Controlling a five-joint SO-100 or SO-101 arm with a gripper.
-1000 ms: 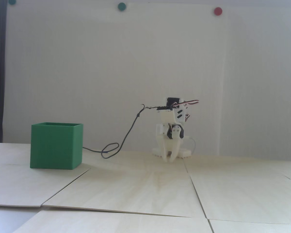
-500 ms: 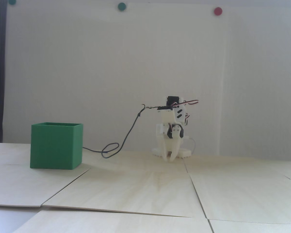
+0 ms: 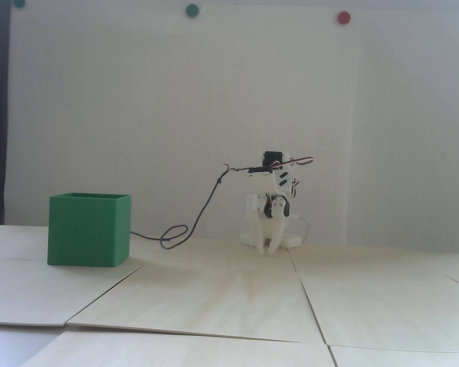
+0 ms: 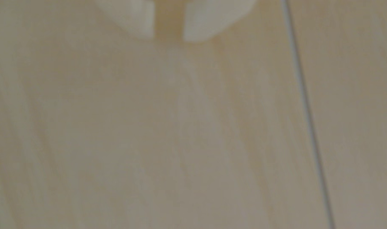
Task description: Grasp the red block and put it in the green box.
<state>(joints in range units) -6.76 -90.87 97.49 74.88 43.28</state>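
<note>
The green box (image 3: 88,229) stands on the wooden table at the left of the fixed view; its inside is hidden from this low angle. The red block shows in neither view. My white gripper (image 3: 269,250) hangs point-down at the arm's base, well to the right of the box, its tips just above the table. In the wrist view the gripper (image 4: 168,38) enters from the top edge. Its jaws stand a narrow gap apart, with only bare wood showing between them.
A dark cable (image 3: 199,218) droops from the arm and loops on the table between box and arm. The tabletop is made of light wood panels with seams (image 4: 305,110). Green dots (image 3: 192,10) and a red dot (image 3: 344,17) are stuck high on the white wall.
The jaws have stayed a narrow gap apart. The arm and the green box have stayed in place.
</note>
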